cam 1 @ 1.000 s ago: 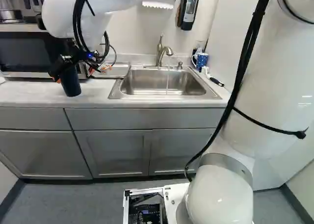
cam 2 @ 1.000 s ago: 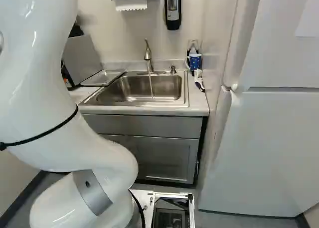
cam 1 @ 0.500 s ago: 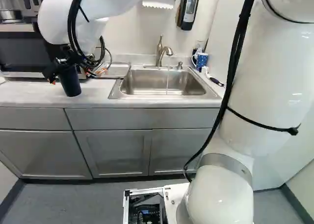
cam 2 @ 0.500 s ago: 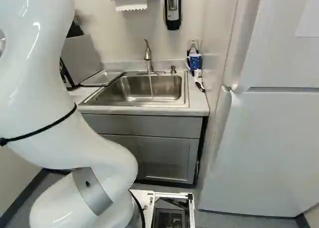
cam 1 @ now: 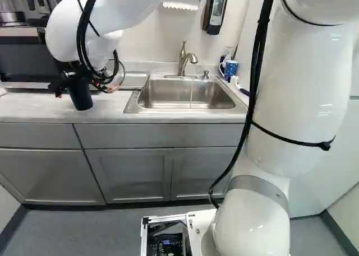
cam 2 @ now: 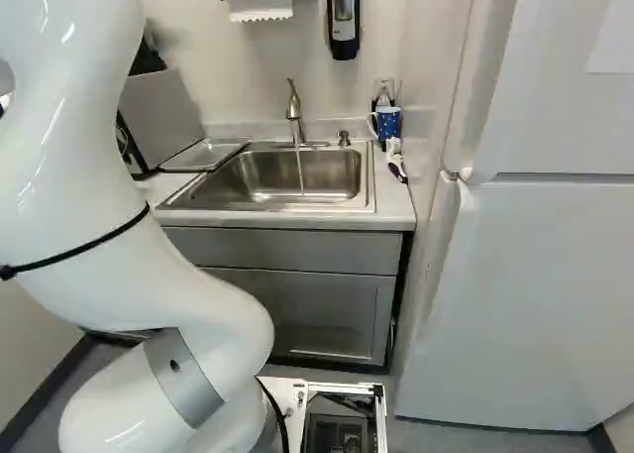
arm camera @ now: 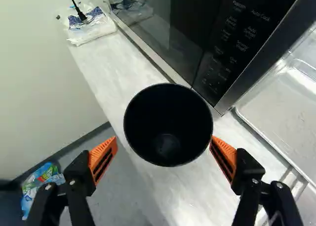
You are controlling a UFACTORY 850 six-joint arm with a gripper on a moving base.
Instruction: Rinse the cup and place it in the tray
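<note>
Near the glossy microwave (arm camera: 217, 53), a round-mouthed black cup (arm camera: 165, 112).

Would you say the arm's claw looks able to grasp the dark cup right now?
Probably yes: the claw is open, with a finger to either side of the dark cup, and nothing visible blocks it from closing.

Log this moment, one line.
hand: open around dark cup | cup: upright on countertop | metal tray: beside sink, cup outside
</note>
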